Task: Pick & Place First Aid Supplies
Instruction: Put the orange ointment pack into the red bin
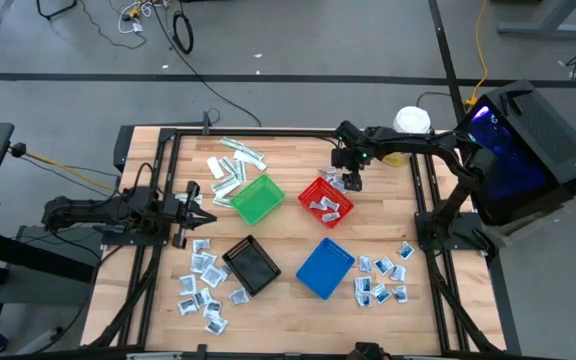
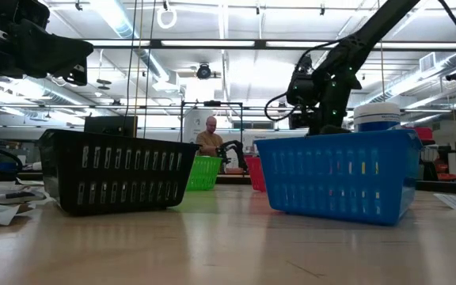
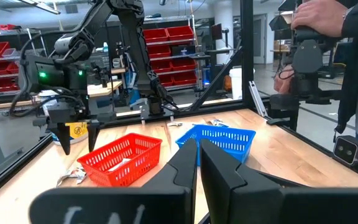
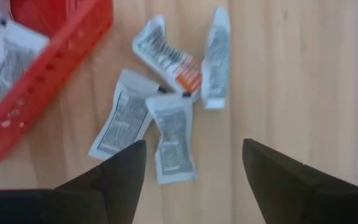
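High view is showing the left gripper (image 1: 200,212) sitting clenched beside the green basket (image 1: 257,199), while the right gripper (image 1: 352,184) is hovering spread apart over loose packets (image 4: 166,118) lying beside the red basket (image 1: 325,201)

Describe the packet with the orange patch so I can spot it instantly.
Find the red plastic basket; just outside its wall, four small white wrapped packets cluster on the bare wood beneath the open right gripper. The orange-patched packet lies diagonally, the only one showing colour.
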Available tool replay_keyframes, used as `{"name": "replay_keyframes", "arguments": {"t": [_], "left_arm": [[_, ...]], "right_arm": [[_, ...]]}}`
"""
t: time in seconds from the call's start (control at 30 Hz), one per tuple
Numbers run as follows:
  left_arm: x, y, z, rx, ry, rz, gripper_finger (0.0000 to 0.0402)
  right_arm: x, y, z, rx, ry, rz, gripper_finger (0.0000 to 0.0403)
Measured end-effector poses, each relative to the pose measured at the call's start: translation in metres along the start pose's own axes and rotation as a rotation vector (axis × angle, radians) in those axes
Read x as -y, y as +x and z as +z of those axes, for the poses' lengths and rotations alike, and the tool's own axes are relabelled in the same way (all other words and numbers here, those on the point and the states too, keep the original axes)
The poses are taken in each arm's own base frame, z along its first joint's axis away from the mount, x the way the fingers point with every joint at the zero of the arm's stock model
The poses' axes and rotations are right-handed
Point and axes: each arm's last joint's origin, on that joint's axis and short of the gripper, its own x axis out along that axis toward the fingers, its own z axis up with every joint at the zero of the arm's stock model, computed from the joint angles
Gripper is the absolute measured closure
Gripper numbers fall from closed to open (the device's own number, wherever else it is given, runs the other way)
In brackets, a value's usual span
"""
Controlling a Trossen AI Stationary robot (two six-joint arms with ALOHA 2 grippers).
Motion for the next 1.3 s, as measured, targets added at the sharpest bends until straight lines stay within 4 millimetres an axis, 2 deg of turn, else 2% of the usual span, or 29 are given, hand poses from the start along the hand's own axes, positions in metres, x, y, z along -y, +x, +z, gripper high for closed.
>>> {"name": "replay_keyframes", "arguments": {"t": [0.67,0.93,1.3], "left_arm": [[0.000,0.000,0.000,0.000,0.000,0.000,0.0376],[0.000,0.000,0.000,-0.001,0.000,0.000,0.0376],[0.000,0.000,0.000,0.000,0.000,0.000,0.0376]], "right_arm": [[-0.008,0.018,-0.016,-0.008,-0.013,-0.009,0.0137],[-0.007,0.019,-0.017,0.003,0.003,-0.017,0.0137],[-0.005,0.029,-0.019,-0.021,0.024,0.010,0.0166]]}}
